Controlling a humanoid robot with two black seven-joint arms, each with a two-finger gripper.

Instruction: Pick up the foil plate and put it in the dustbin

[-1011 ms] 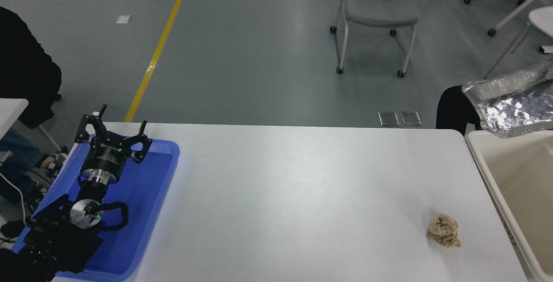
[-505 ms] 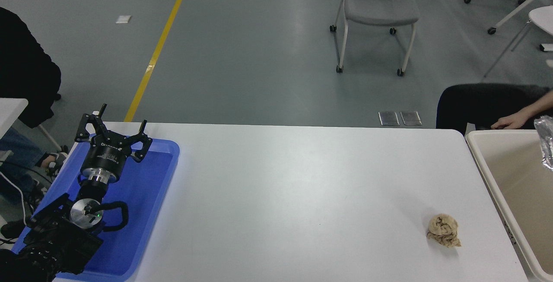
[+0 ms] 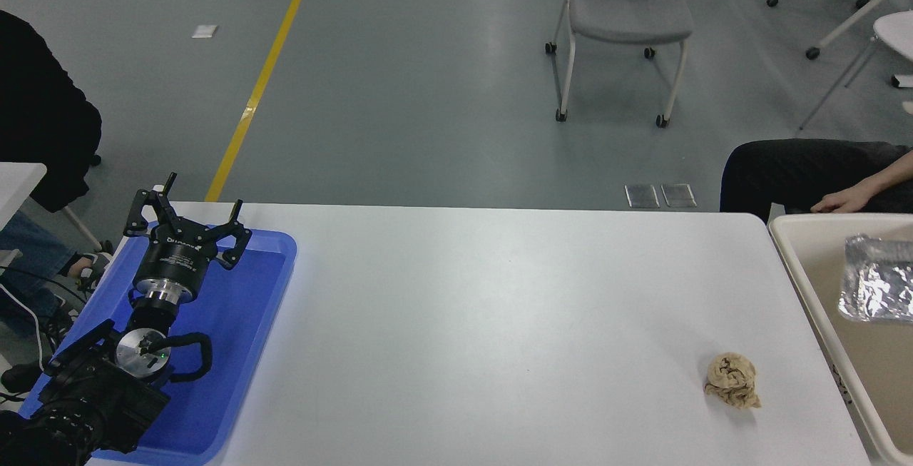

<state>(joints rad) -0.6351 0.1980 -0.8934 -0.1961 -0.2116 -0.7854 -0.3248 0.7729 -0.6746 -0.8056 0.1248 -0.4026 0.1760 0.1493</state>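
The shiny silver foil plate [image 3: 879,278] hangs over the cream-beige dustbin [image 3: 797,271] at the table's right edge, partly cut off by the picture's right side. My right gripper holds it. My left gripper [image 3: 202,202] is parked over the blue tray at the lower left, its fingers spread open and empty. My right arm and gripper are out of view.
A shallow blue tray [image 3: 264,295] sits at the table's left under the left arm. A small tan-brown paper wad [image 3: 733,380] lies near the front right. A person's hand and dark sleeve [image 3: 842,200] rest just behind the dustbin. A grey chair [image 3: 624,16] stands beyond the table.
The foil plate was held high above the dustbin at the right edge, then dropped along that edge; now it is held over the dustbin. The left arm has not moved.
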